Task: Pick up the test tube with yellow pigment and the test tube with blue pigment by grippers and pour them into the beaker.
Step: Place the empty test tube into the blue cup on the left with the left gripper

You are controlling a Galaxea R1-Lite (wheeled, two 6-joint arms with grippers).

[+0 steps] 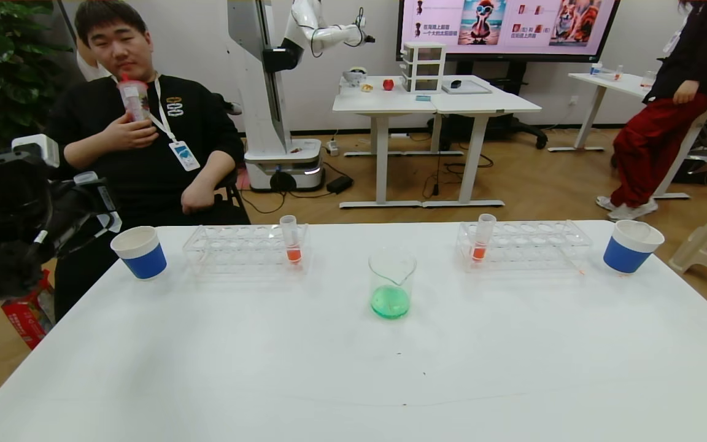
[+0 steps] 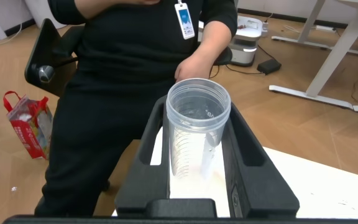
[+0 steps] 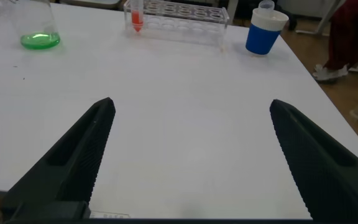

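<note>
My left gripper (image 2: 197, 118) is shut on a clear, empty test tube (image 2: 194, 134), held off the table's far-left corner; its jaws press both sides of the tube. In the head view it (image 1: 92, 205) sits left of a blue cup. The beaker (image 1: 391, 285) stands mid-table with green liquid in its bottom; the right wrist view also shows it (image 3: 39, 28). My right gripper (image 3: 191, 104) is open and empty low over the white table, out of the head view. No tube with yellow or blue liquid shows.
Two clear racks (image 1: 246, 248) (image 1: 522, 245) stand at the back, each with one orange-liquid tube (image 1: 292, 240) (image 1: 482, 238). Blue paper cups (image 1: 140, 253) (image 1: 629, 247) flank them. A seated man (image 1: 145, 141) is behind the table's far-left corner.
</note>
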